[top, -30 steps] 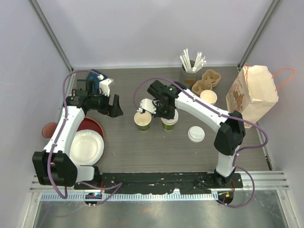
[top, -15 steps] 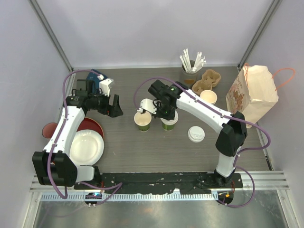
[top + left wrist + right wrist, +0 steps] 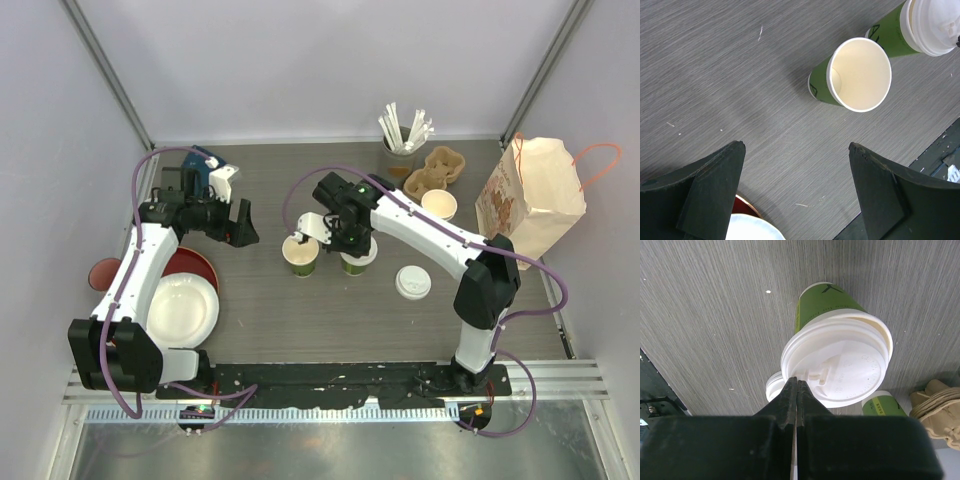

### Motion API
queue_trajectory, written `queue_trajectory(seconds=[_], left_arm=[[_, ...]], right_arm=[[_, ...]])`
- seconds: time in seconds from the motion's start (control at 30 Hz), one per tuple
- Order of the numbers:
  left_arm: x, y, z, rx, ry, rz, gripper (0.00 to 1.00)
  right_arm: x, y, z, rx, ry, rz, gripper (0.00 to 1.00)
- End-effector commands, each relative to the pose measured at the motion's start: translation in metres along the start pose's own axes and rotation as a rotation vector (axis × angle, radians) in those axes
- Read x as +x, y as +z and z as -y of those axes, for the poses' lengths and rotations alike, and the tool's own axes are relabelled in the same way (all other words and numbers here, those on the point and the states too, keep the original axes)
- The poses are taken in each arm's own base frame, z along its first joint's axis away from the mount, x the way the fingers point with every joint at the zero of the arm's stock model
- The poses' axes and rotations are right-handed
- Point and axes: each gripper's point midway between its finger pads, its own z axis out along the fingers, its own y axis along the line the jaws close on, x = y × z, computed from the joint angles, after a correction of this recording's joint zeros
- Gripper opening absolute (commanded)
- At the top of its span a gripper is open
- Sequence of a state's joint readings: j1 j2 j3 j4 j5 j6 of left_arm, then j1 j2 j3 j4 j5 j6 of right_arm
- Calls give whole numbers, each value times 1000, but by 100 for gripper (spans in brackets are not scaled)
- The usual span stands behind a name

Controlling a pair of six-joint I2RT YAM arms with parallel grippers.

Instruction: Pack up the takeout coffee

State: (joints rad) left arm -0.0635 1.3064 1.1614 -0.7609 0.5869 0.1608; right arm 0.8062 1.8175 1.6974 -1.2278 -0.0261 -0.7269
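Note:
An open, empty green paper cup point(image 3: 300, 256) stands mid-table; it also shows in the left wrist view point(image 3: 860, 75). Just right of it stands a second green cup point(image 3: 822, 307) with a white lid point(image 3: 837, 365) sitting on its rim, slightly askew. My right gripper point(image 3: 347, 232) is above this cup with its jaws shut together; its tips point(image 3: 797, 382) sit at the lid's near edge, and nothing is pinched between them. My left gripper point(image 3: 797, 150) is wide open and empty, hovering left of the open cup. A loose white lid point(image 3: 412, 282) lies to the right.
A third cup point(image 3: 438, 205), a cardboard cup carrier point(image 3: 435, 168) and a holder of stirrers point(image 3: 400, 135) stand at the back right. A paper bag point(image 3: 530, 190) stands at the far right. A red bowl point(image 3: 190, 265) and a white plate point(image 3: 182, 310) lie left.
My right gripper has shifted slightly sideways. The left arm has not moved.

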Motion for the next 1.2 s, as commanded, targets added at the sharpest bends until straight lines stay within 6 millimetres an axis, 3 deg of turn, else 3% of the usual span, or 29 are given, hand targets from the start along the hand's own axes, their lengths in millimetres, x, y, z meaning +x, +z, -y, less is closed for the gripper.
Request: queue_trajectory(seconds=[0.0, 0.4, 1.17], left_arm=[[-11, -6, 4, 7, 24, 31, 89], [-11, -7, 4, -2, 32, 33, 90], [-12, -9, 5, -3, 43, 41, 90]], right_arm=[[-6, -9, 3, 23, -14, 28, 1], [-18, -15, 10, 35, -21, 60, 1], [-3, 0, 7, 13, 0, 9, 1]])
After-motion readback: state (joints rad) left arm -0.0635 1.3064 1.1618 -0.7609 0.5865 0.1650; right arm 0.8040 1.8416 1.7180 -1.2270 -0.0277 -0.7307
